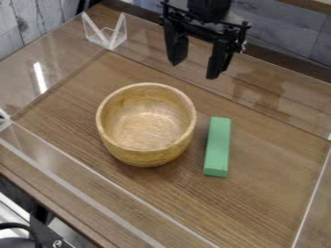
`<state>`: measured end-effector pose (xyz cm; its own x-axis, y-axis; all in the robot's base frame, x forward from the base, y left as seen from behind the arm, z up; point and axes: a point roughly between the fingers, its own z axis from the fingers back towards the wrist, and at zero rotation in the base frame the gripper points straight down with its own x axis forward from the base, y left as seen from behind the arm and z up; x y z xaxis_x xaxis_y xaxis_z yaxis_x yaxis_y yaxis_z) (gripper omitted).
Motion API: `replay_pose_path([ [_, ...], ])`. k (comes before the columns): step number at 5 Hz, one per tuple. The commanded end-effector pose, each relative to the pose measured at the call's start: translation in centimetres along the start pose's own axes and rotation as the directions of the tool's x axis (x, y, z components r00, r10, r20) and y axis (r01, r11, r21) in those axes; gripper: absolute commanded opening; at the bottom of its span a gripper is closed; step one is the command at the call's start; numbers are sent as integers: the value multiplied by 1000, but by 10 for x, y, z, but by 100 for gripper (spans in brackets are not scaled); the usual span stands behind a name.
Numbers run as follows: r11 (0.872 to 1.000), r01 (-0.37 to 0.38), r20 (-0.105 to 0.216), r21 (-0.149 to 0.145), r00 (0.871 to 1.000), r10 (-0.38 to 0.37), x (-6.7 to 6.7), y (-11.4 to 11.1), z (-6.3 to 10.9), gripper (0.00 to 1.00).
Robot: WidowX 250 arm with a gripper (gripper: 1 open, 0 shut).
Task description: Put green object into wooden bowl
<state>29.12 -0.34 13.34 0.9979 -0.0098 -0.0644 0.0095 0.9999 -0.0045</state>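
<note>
A round light-tan wooden bowl (147, 122) stands on the table left of centre, with nothing inside it. Just to its right, a flat bright green object (218, 147), bar-shaped, lies on the wood with its long side running toward the front. My black gripper (195, 57) hangs above the table at the back, pointing down, its jaws wide open and holding nothing. It is well behind both the bowl and the green block and touches neither.
A dark wood-grain tabletop (258, 107) is ringed by low clear plastic walls (104, 31). The table's front edge drops off at the bottom left, where dark cables show.
</note>
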Motion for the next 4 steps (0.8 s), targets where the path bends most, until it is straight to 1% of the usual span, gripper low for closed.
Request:
replay_pose_path([
  [1, 1000, 27, -18, -4, 999, -27, -5, -5, -11, 100],
  [2, 1000, 5, -26, -15, 1000, -5, -4, -21, -19, 100],
  [3, 1000, -1, -22, -25, 1000, 1, -7, -36, -32, 100],
  [4, 999, -9, -15, -31, 1000, 8, -7, -45, -48, 100],
])
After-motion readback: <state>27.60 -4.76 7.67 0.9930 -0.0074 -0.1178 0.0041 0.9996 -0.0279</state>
